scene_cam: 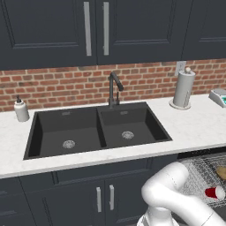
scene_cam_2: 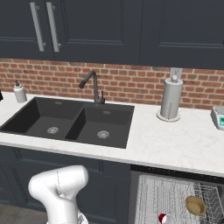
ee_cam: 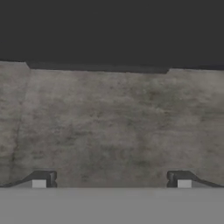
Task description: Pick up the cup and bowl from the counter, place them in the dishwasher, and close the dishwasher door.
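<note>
The cup (scene_cam: 215, 193) and bowl (scene_cam_2: 195, 204) lie in the rack (scene_cam_2: 166, 197) of the open dishwasher. The gripper (ee_cam: 111, 180) is released, empty, aimed low at the floor (ee_cam: 109, 127). Judged next: pushing in the rack, which lies to the arm's right.

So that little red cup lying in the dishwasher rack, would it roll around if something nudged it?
Probably a little. The red cup lies on its side on the wire rack, and its round wall could roll, though the wires may catch it. It looks small and thin, so likely light and easily knocked. Its smooth surface might slip in a loose grip.
</note>
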{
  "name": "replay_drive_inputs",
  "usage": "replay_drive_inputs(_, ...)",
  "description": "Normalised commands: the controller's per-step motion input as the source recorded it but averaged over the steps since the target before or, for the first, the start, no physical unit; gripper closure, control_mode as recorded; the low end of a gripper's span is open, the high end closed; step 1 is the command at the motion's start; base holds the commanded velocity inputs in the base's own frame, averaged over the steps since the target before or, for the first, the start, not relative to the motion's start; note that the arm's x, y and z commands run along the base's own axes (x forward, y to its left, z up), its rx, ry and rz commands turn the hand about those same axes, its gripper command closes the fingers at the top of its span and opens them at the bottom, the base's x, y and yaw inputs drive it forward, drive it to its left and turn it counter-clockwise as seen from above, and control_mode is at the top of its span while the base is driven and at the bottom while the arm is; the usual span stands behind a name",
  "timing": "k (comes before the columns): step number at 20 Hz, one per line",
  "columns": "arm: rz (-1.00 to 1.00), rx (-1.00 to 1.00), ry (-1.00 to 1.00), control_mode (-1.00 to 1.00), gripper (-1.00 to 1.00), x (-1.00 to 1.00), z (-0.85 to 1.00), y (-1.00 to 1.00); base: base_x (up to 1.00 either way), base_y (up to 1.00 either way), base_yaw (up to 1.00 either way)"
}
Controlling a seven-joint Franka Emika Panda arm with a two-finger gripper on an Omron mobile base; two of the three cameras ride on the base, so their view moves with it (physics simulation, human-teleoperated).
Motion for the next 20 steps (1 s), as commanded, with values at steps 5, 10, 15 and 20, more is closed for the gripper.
replay_drive_inputs(5,-0.25,0.0,-0.8,-1.0,-1.0,0.99,-0.19,0.38,0.0,0.0,0.0)
replay_drive_inputs(10,-0.17,0.0,-0.99,-1.0,-1.0,1.0,0.16,0.49,0.0,0.0,0.0)
replay_drive_inputs(15,-0.13,0.0,-1.0,-1.0,-1.0,1.0,0.41,0.57,0.0,0.0,0.0)
replay_drive_inputs(20,-0.13,0.0,-1.0,-1.0,-1.0,1.0,0.47,0.56,0.0,0.0,0.0)
